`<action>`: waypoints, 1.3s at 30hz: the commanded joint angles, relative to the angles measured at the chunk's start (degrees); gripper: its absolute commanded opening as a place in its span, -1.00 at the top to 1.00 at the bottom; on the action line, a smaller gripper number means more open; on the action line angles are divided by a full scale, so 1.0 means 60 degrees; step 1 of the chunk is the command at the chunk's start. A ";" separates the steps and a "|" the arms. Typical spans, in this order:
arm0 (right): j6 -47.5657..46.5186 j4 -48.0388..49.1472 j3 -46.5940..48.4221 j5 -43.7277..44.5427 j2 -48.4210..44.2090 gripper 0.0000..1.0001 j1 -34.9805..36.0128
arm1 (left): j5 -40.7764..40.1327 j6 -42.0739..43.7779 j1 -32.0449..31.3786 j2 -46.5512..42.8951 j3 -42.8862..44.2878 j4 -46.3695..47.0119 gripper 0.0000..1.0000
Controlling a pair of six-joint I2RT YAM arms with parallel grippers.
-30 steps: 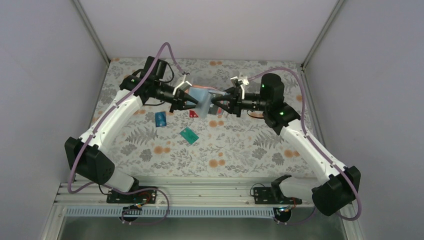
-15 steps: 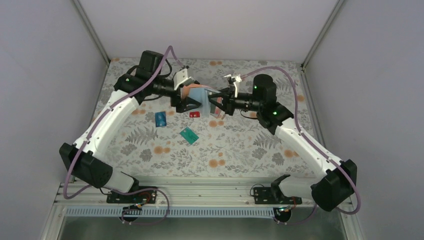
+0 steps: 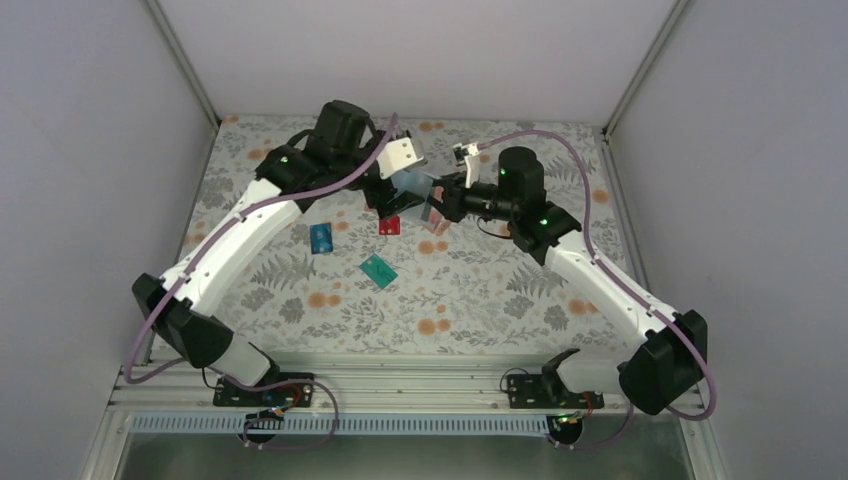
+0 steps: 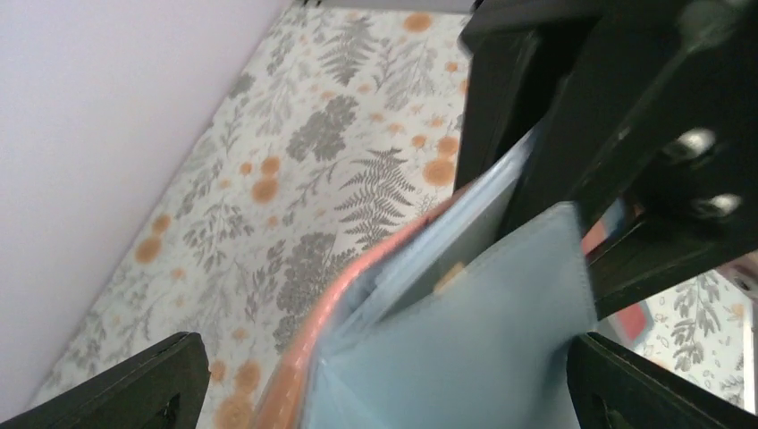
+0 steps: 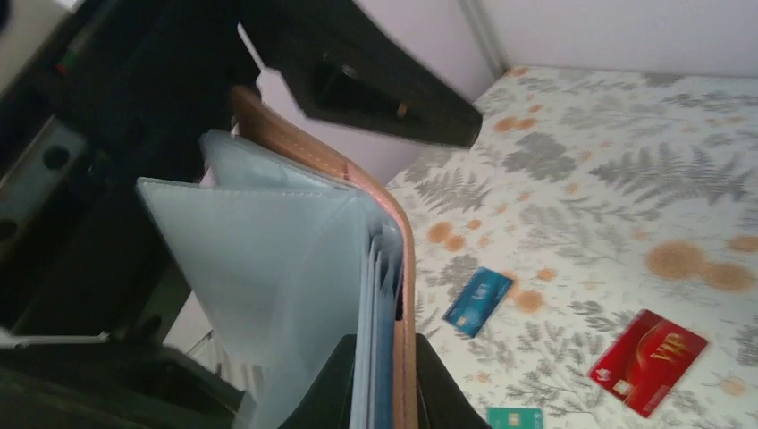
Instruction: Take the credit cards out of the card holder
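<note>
Credit cards (image 5: 381, 349) stand edge-on in the card holder (image 5: 268, 259), a pale blue wallet with an orange-brown spine, held up off the table between the two pincers. The right wrist view gives the clearest grip: the right pincer (image 5: 383, 398) is clamped tight on the holder's lower edge, one dark finger on each side of the spine and the stacked card edges. The left wrist view shows what that one hides, a pale card (image 4: 447, 273) with a small gold chip sitting in a clear pocket. It also shows the left pincer (image 4: 384, 393) spread wide and gripping nothing. The holder lies between its fingers (image 4: 134, 384), clear of the left one, while contact at the other cannot be told. From above, the two pincers face each other with the holder between them, but the pockets are too small to read there. Three cards lie loose on the flowered table (image 3: 480, 290): a red card (image 3: 389, 227) just under the left pincer, a blue card (image 3: 320, 238) farther out on that pincer's side, and a teal card (image 3: 378, 270) nearer the arm bases than either pincer. The right wrist view catches all three on the table below its pincer.
</note>
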 commanded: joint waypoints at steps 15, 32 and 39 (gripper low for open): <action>0.0106 -0.0840 0.0388 0.0671 -0.0213 0.92 -0.0336 | -0.4588 -0.0218 0.5852 0.0668 -0.0231 0.2008 -1.00; 0.0466 -0.1514 0.1514 0.1879 0.1532 0.92 -0.0353 | 0.3361 0.1102 -0.0509 -0.0071 -0.0424 -0.1263 -0.38; 0.0631 -0.1388 0.1568 0.1229 0.1535 0.92 -0.0347 | 0.1375 0.0598 -0.0930 0.0881 -0.0373 -0.0372 -0.04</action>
